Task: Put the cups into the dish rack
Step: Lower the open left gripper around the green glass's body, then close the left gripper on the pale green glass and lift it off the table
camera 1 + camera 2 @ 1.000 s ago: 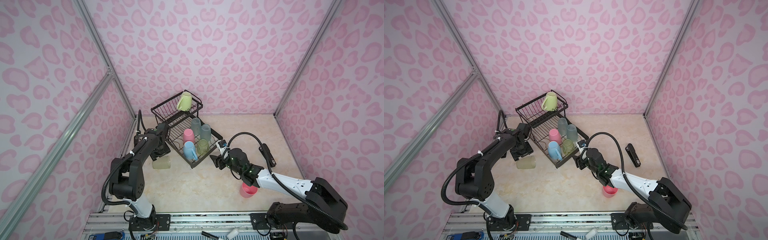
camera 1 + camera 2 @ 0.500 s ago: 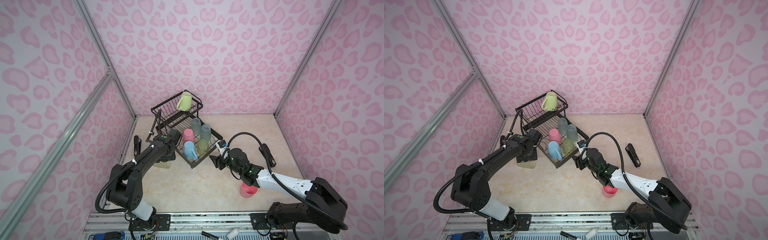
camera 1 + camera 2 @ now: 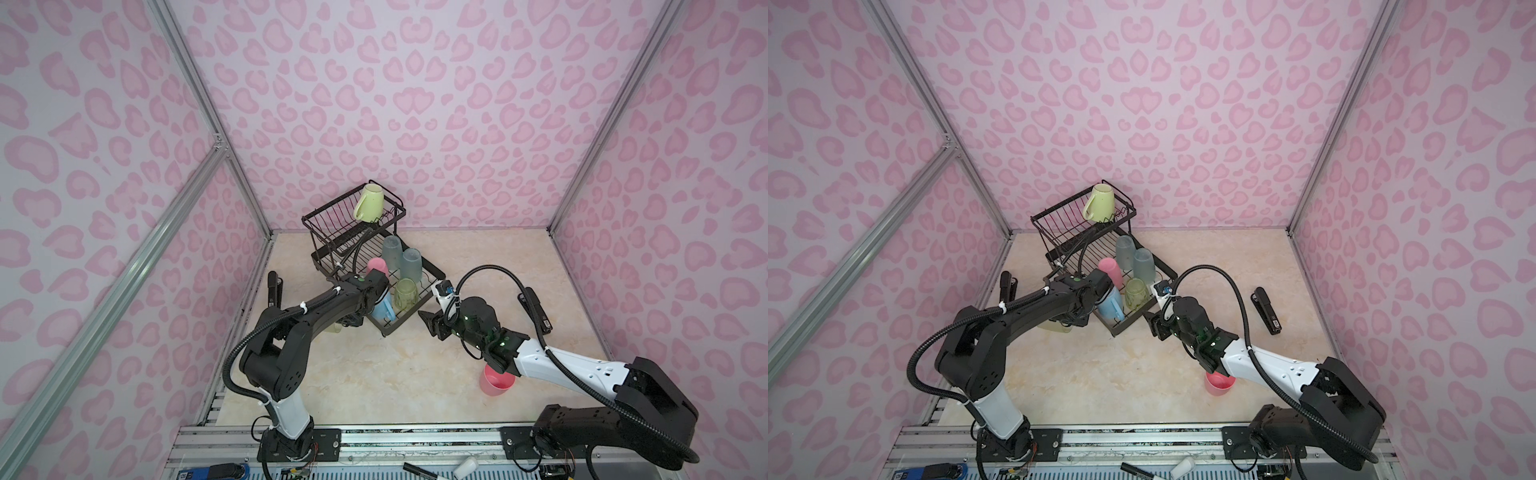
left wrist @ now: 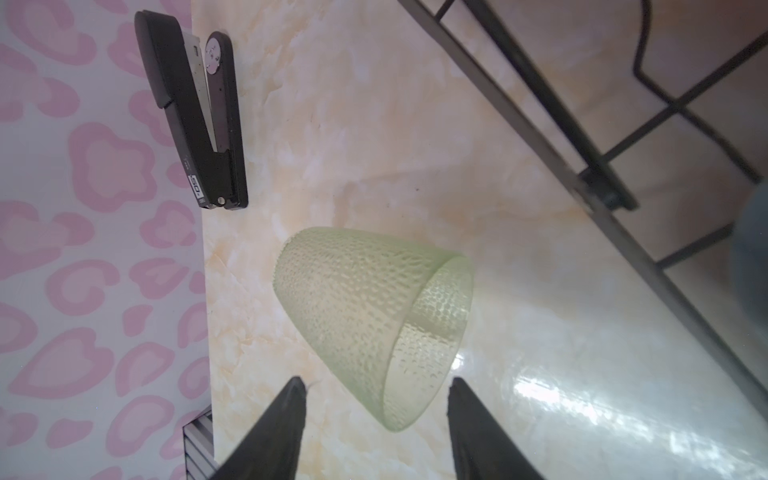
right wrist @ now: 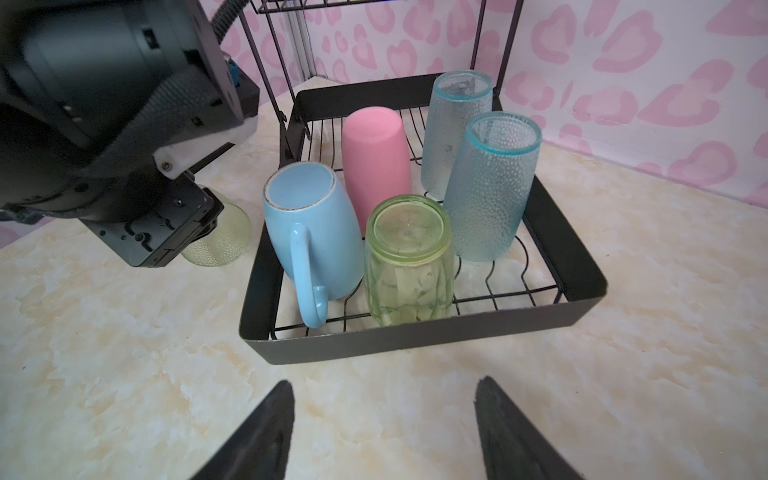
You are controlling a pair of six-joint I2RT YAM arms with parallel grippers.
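Our left gripper (image 4: 376, 384) now straddles the toppled green tumbler (image 4: 365, 316) at lower centre, jaws apart and narrowing. We judge pickup imminent. The right gripper (image 5: 384, 388) gapes empty.

You're in lab test cell: pink heart-print panels (image 3: 415, 104) on aluminium framing (image 3: 220, 145), marble-look tabletop (image 3: 374, 374), your robot arms (image 3: 316, 316) bolted to slotted rail (image 3: 374, 436).

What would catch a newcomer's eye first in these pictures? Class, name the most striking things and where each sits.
The black wire dish rack at the back, left of centre, stands out: five upside-down cups crowd its lower tier, and a lime handled mug sits in its upper one. Beside it the open left gripper hovers at a translucent green tumbler lying on its side; a plain pink cup stands upright at the front right.
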